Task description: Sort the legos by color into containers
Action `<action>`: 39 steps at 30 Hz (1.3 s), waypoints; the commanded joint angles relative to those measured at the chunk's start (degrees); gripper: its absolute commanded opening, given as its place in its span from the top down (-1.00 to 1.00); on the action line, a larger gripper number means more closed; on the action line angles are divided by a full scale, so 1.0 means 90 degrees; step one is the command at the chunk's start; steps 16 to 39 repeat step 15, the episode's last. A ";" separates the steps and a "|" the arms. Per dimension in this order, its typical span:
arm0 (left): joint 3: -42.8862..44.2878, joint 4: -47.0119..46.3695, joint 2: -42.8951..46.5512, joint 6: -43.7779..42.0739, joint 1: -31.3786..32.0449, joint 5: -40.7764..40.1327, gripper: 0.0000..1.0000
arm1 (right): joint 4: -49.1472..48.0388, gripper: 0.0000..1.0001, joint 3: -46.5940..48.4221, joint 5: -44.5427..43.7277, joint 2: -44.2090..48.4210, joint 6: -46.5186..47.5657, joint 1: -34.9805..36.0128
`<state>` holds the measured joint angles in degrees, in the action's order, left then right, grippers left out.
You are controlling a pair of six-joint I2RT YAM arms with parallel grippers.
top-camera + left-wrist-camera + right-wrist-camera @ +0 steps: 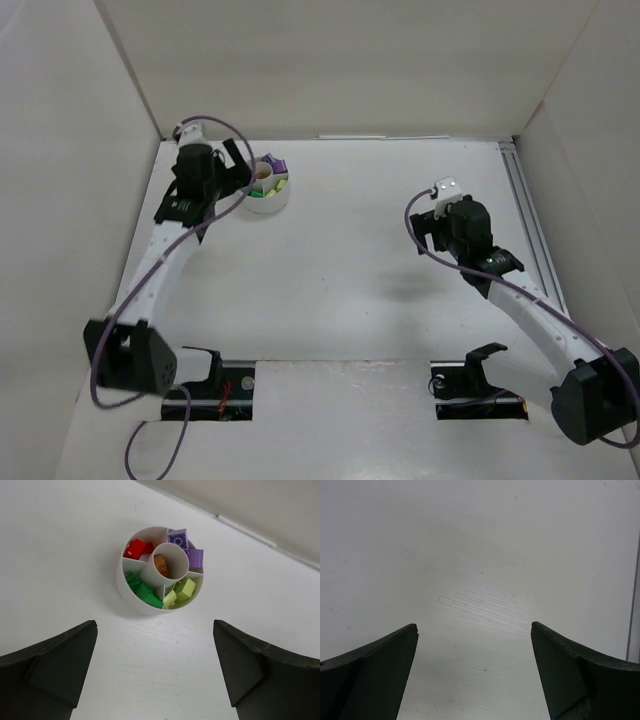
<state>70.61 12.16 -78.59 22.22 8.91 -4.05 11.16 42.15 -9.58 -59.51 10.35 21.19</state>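
Five colours of bricks all lie inside the round white dish (142,609), which sits at the far left of the table (340,290). Red bricks (136,548) fill one wedge, lilac bricks (178,539) the next, pale yellow-green bricks (185,587) a third and green bricks (145,592) a fourth. An orange-brown brick (161,565) lies in the round middle cup. The left gripper (154,630) hangs just beside the dish on its left side, fingers spread wide and gripping nothing. The right gripper (474,627) hovers well apart over the table's right half, also spread wide and gripping nothing.
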 commanded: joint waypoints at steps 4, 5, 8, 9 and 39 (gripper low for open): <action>-0.2004 -0.0697 0.2275 0.1505 -0.0023 -0.1150 -1.00 | -0.0341 -0.98 0.0043 -0.0566 0.0060 -0.1062 -0.0762; -0.2334 -0.0697 0.2431 0.1506 -0.0023 -0.1151 -1.00 | -0.0341 -0.98 0.0111 -0.0508 0.0059 -0.1062 -0.0821; -0.2426 -0.0416 0.2706 0.1565 -0.0023 -0.1473 -1.00 | -0.0283 -0.98 0.0180 -0.0507 -0.0058 -0.1121 -0.0821; -0.2426 -0.0327 0.2706 0.1565 -0.0023 -0.1473 -1.00 | -0.0283 -0.98 0.0180 -0.0507 -0.0058 -0.1121 -0.0821; -0.2494 -0.0209 0.2482 0.1623 -0.0023 -0.1386 -1.00 | -0.0419 -0.98 0.0111 -0.0332 0.0088 -0.1179 -0.0821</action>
